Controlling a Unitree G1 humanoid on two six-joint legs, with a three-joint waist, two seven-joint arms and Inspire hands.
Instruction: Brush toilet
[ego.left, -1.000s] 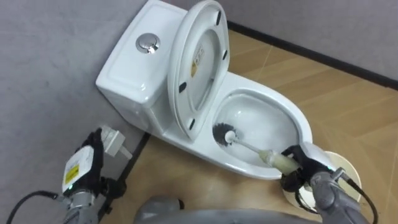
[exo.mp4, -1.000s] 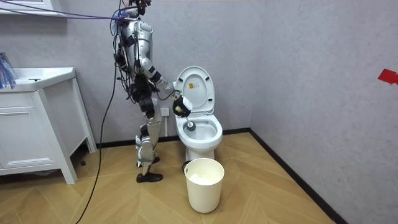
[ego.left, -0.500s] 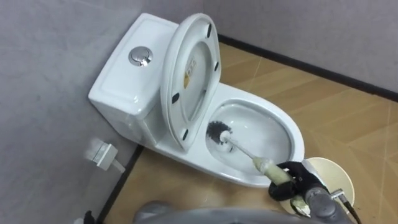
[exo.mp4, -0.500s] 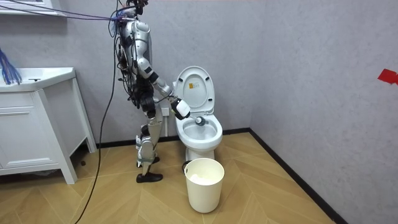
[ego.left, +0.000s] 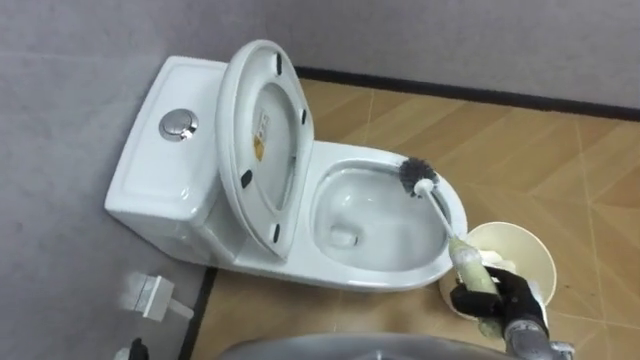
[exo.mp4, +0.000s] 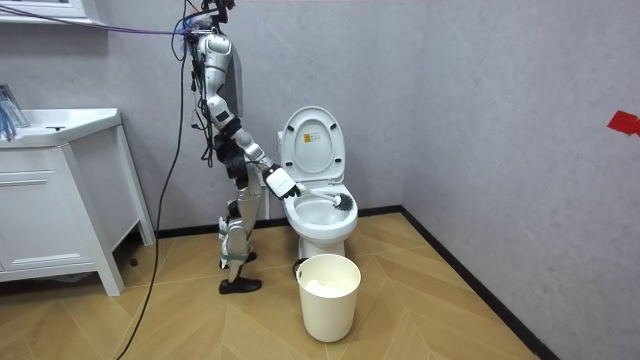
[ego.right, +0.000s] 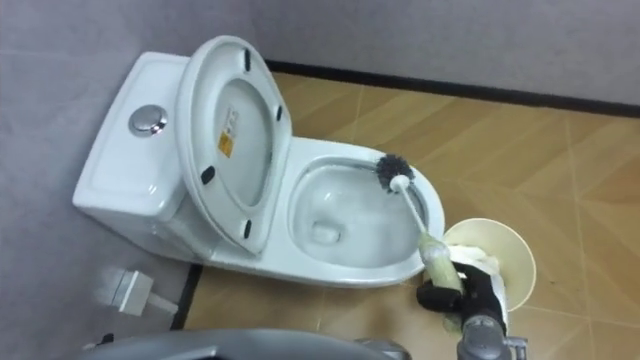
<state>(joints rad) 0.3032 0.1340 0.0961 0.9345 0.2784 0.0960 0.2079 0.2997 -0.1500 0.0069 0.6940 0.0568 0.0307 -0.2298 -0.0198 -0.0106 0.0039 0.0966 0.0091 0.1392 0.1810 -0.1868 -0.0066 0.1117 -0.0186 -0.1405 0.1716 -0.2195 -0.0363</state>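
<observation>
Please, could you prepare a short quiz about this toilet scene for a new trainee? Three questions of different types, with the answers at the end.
1. True or false: the toilet seat is lifted up.
2. Where is the brush head?
A. at the rim of the bowl
B. inside the white bucket
C. on top of the tank
3. Which hand is curled round the brush handle?

Key: 1 true; 2 A; 3 the right hand.
</observation>
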